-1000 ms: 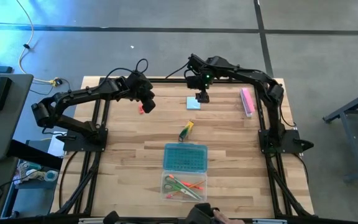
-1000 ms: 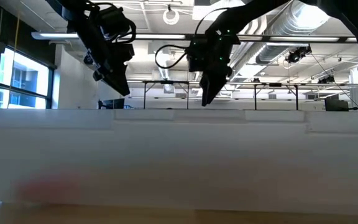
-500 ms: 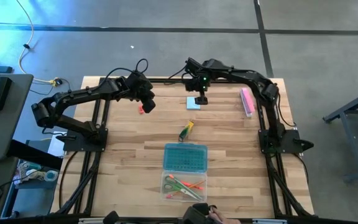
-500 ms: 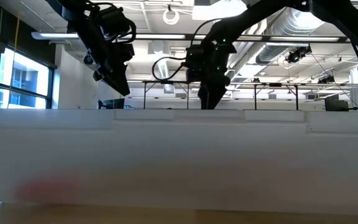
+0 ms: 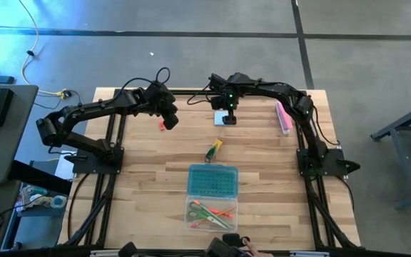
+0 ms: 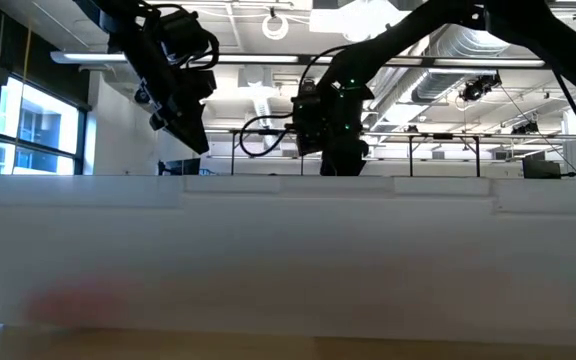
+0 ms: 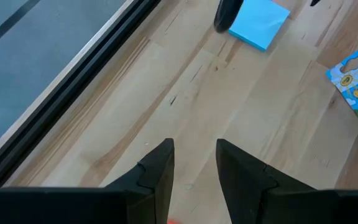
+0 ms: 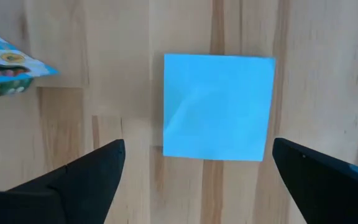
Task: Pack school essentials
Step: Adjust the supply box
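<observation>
Directly beneath the right end effector, spread wide and empty, lies the blue note pad; next, descend and close on its edges.

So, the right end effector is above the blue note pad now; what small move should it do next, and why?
Probably lower the right end effector straight down and close on the light-blue note pad. In the right wrist view its fingers are open, one on each side of the pad, which lies flat on the table, not yet gripped. The left end effector waits near the tiny red piece.
</observation>
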You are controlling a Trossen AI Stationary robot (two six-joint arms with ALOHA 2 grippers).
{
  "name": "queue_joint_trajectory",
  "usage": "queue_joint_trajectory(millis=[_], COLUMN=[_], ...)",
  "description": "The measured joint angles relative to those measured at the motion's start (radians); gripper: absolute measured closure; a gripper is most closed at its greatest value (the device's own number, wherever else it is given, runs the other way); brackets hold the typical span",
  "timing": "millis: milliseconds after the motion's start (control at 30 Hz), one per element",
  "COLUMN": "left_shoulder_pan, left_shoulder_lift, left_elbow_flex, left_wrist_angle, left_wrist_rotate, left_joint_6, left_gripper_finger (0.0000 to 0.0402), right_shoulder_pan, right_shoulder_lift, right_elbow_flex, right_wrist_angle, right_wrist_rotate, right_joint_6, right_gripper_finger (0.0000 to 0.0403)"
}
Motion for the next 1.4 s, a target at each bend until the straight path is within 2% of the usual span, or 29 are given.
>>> queue_joint_trajectory(millis=[300, 500, 767, 933, 1100, 1200, 1400], left_shoulder_pan=[0.000, 0.000, 0.000, 0.000, 0.000, 0.000, 0.000], left_shoulder_lift=[0.000, 0.000, 0.000, 0.000, 0.000, 0.000, 0.000], left_elbow_flex=[0.000, 0.000, 0.000, 0.000, 0.000, 0.000, 0.000], left_wrist_angle=[0.001, 0.001, 0.000, 0.001, 0.000, 0.000, 0.001], left_wrist_rotate=[0.000, 0.000, 0.000, 0.000, 0.000, 0.000, 0.000], left_joint_6=[0.000, 0.000, 0.000, 0.000, 0.000, 0.000, 0.000], left_gripper_finger=[0.0291, 0.0291, 0.0291, 0.0291, 0.0291, 0.0291, 0.0291], right_shoulder_pan=[0.017, -0.001, -0.063, -0.058, -0.046, -0.029, 0.043], right_shoulder_lift=[0.000, -0.023, -0.182, -0.266, -0.318, -0.357, -0.466], right_elbow_flex=[0.000, 0.000, 0.000, 0.000, -0.002, -0.066, -0.290], right_wrist_angle=[-0.014, -0.048, -0.075, -0.111, -0.194, -0.187, -0.088], right_wrist_rotate=[0.042, -0.035, -0.178, -0.176, -0.220, -0.238, -0.235], right_joint_6=[0.024, 0.064, 0.189, 0.245, 0.310, 0.358, 0.534], right_gripper_finger=[0.0004, 0.0004, 0.0006, 0.0015, 0.0024, 0.0028, 0.0029])
